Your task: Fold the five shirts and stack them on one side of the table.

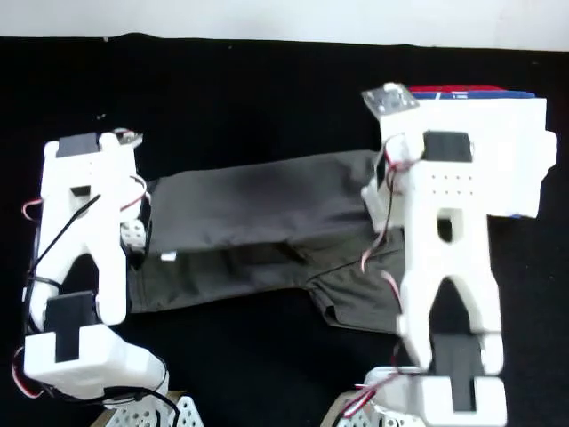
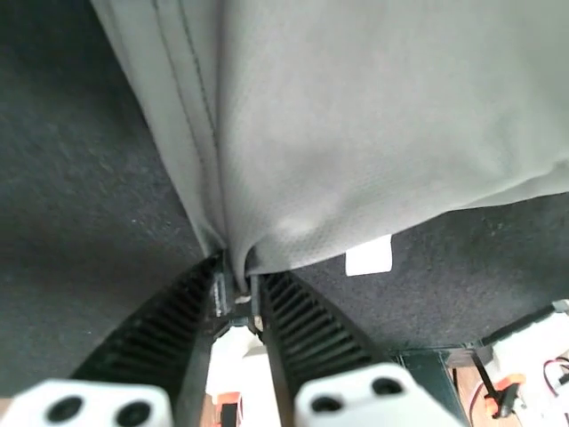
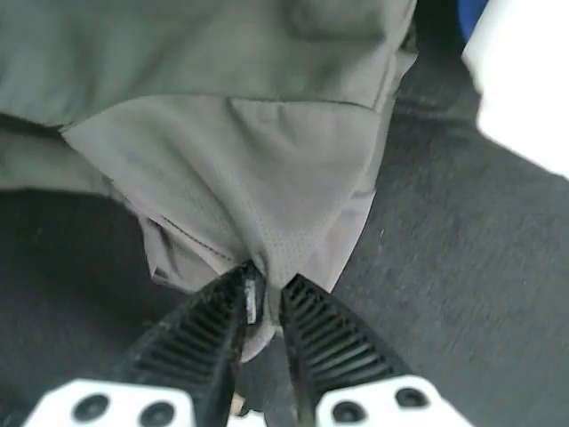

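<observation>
Low and central in the high view, the grey shirt (image 1: 258,209) is held at both ends! At mid-left the left gripper (image 2: 238,271) has its jaws squeezed almost together, pinching a bunched fold at the shirt's edge. At mid-right the right gripper (image 3: 262,285) does the same, jaws narrowed onto a gathered bit of cloth. Between them the shirt stretches across the middle of the black table (image 1: 222,71). Its upper part is doubled over lengthwise, and a small white tag (image 1: 168,256) peeks out near the left end. Farther back, at upper right, sits the stack (image 1: 520,191), with a white shirt (image 1: 511,133) on top and a blue layer (image 1: 526,94) and a red layer (image 1: 453,90) edging out beneath. By my reading at least three are done and this grey one is mid-fold, yet to be finished and carried to the pile. Whether a fifth waits, I can't tell.
</observation>
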